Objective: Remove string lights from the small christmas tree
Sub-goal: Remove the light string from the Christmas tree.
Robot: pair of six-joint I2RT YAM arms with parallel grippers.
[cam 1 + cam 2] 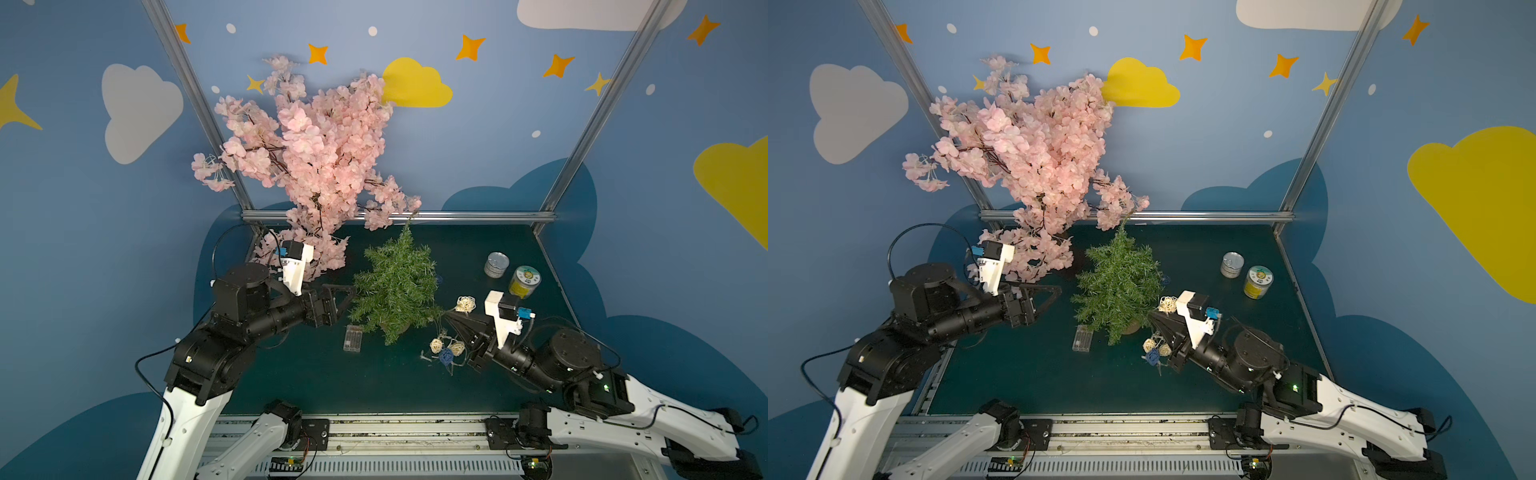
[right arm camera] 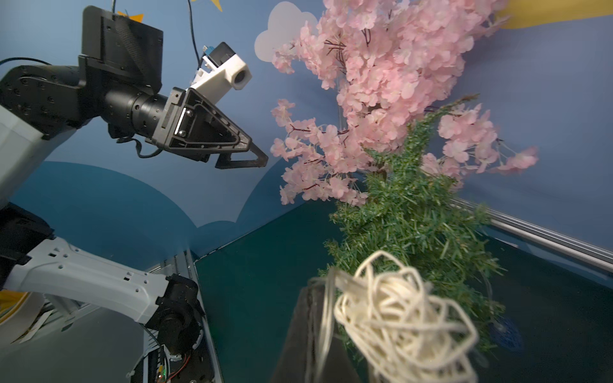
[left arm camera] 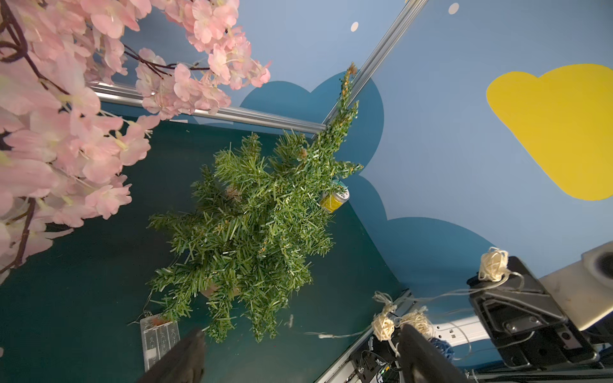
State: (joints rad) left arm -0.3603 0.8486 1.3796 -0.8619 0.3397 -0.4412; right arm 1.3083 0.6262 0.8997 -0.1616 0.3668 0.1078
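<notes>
The small christmas tree (image 1: pixel 395 286) (image 1: pixel 1119 286) (image 3: pixel 252 225) (image 2: pixel 414 219) stands in its tan pot (image 1: pixel 1131 327) mid-table. The string lights (image 1: pixel 446 351) (image 1: pixel 1152 351) lie mostly in a clump of cream and blue balls right of the pot. Their clear battery box (image 1: pixel 353 337) (image 3: pixel 159 335) lies flat to the pot's left. My right gripper (image 1: pixel 448 314) (image 2: pixel 318 288) is shut on the pale wire, with a cream ball (image 1: pixel 465 304) (image 2: pixel 398 318) at its tip. One blue ornament (image 2: pixel 506 333) hangs at the tree's edge. My left gripper (image 1: pixel 347 297) (image 3: pixel 302 330) is open and empty, just left of the tree.
A tall pink blossom tree (image 1: pixel 316 153) stands at the back left, overhanging my left arm. A silver tin (image 1: pixel 496 264) and a yellow-filled jar (image 1: pixel 524 282) stand at the back right. Metal frame rails (image 1: pixel 415 216) bound the table's far side.
</notes>
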